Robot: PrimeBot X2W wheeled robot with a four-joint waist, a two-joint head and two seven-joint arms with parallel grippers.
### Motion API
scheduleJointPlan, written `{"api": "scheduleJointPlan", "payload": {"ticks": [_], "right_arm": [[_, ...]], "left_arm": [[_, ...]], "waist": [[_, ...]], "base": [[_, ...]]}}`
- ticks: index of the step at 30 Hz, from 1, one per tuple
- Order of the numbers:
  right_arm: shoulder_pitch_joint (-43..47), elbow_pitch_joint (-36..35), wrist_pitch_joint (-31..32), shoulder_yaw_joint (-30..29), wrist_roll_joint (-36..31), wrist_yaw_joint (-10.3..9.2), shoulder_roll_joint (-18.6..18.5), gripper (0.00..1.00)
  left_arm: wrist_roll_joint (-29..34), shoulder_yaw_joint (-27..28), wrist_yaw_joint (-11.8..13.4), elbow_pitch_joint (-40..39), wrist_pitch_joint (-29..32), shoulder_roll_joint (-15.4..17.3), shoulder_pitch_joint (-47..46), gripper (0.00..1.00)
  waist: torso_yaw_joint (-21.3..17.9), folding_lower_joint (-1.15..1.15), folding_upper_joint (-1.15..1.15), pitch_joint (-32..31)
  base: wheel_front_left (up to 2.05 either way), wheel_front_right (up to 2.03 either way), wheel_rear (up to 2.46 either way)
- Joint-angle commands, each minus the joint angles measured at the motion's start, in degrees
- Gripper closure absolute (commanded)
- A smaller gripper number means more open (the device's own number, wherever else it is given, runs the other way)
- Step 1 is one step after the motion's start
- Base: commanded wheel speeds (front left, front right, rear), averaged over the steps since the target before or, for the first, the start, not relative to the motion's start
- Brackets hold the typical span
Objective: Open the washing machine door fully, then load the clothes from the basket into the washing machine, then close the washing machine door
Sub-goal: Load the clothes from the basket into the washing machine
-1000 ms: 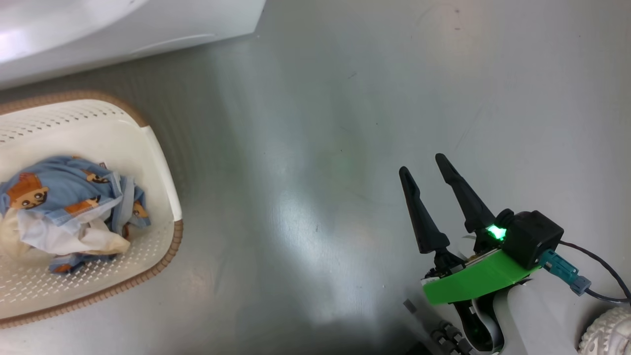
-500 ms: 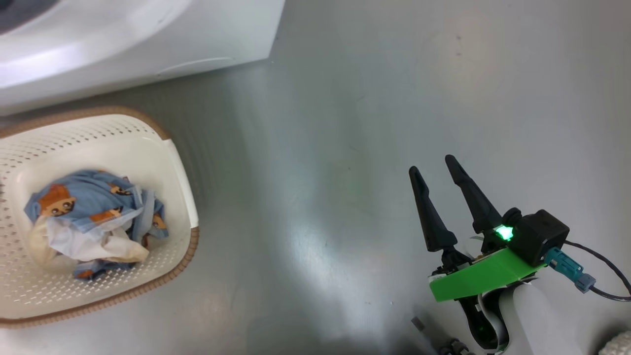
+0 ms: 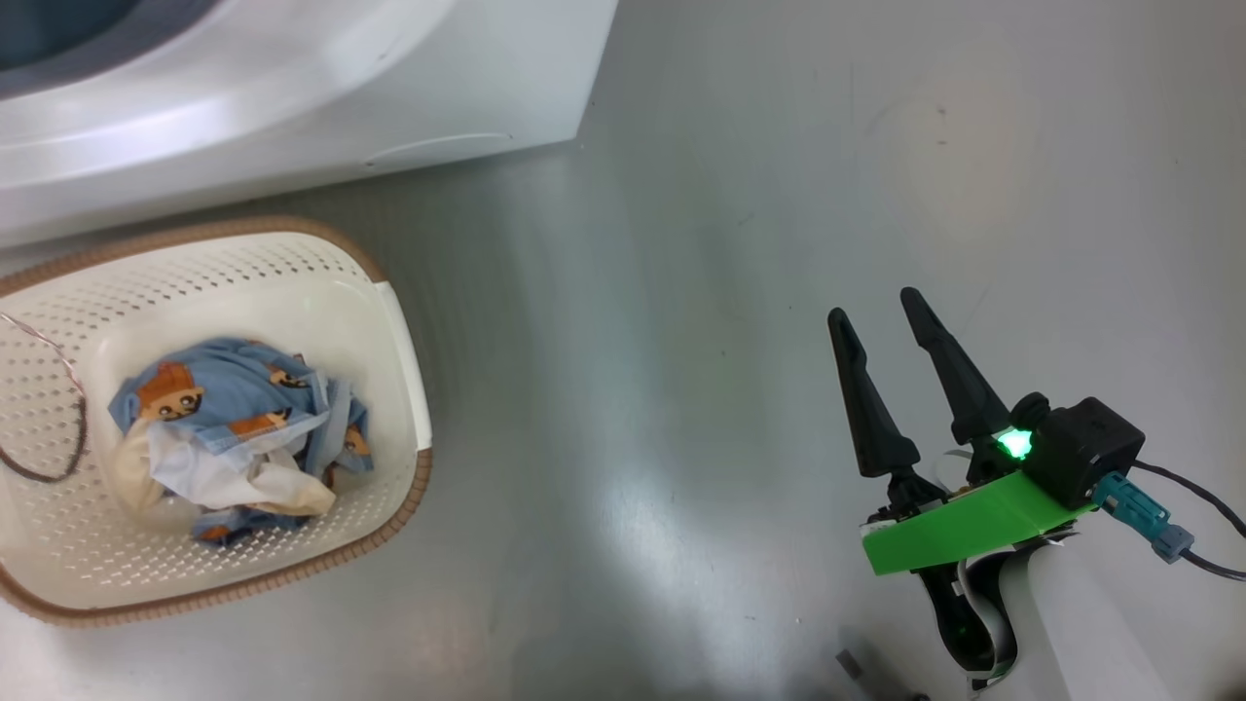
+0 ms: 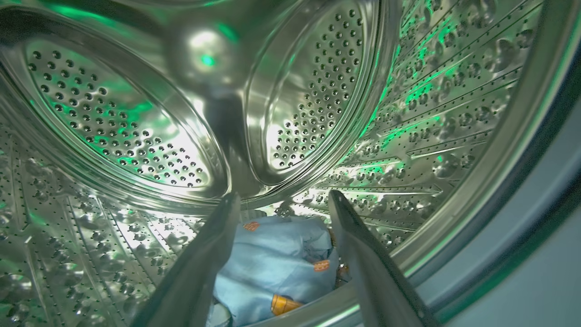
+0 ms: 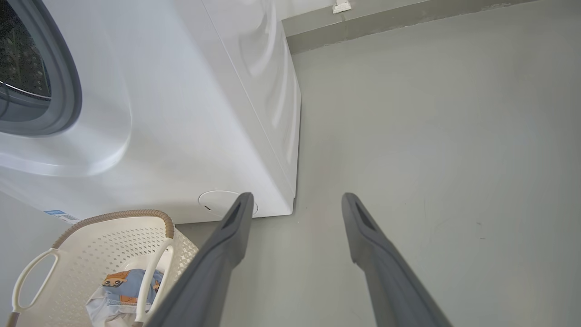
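**Head view.** One washing machine (image 3: 292,117), its white front across the top left. One basket (image 3: 404,321) stands on the floor (image 3: 681,292) just in front of it, not touching. The basket holds one heap of clothes (image 3: 234,428): blue printed fabric with white and cream pieces. One thin cable (image 3: 68,389) loops over the basket's left side. My right hand (image 3: 873,305) hangs over the floor well to the right of the basket, two fingers spread and gripping nothing. Bare floor lies between it and the basket. One green bracket (image 3: 964,531) sits behind the fingers.

**Left wrist view.** My left hand (image 4: 283,194) reaches through the opening into the steel drum (image 4: 113,113), fingers apart and gripping nothing. One blue garment (image 4: 272,268) lies on the drum bottom beyond the fingertips. I count two perforated back panels. The grey gasket (image 4: 535,190) curves down the right side.

**Right wrist view.** The machine's front and side are in view. I count one round filter cap (image 5: 218,202), one blue label (image 5: 56,212) and two basket handles (image 5: 153,272). The clothes lie in the basket at lower left, and my right hand's left finger crosses its near corner. The grey ring of the opening (image 5: 72,91) is at upper left.
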Motion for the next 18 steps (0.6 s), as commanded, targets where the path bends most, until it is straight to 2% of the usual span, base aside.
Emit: {"api": "scheduleJointPlan", "payload": {"ticks": [1,13,18], "right_arm": [[0.6,-0.9,-0.3,0.8,-0.3,0.35,0.1,0.0],[1.6,0.8,-0.3,-0.1,-1.0,0.35,0.1,0.0],[2.7,1.6,-0.3,-0.3,-1.6,0.35,0.1,0.0]], "left_arm": [[0.0,1.9,-0.2,-2.5,-0.2,2.5,1.9,0.0],[3.5,9.2,-0.2,-12.5,-0.2,-0.5,17.0,0.0],[5.2,13.6,-0.2,-17.3,-0.2,-2.9,25.4,0.0]], "waist": [[0.6,0.0,0.0,-0.9],[1.9,0.0,0.0,-7.7],[2.5,0.0,0.0,-11.6]], "base": [[0.0,0.0,0.0],[0.0,0.0,0.0],[0.0,0.0,0.0]]}}
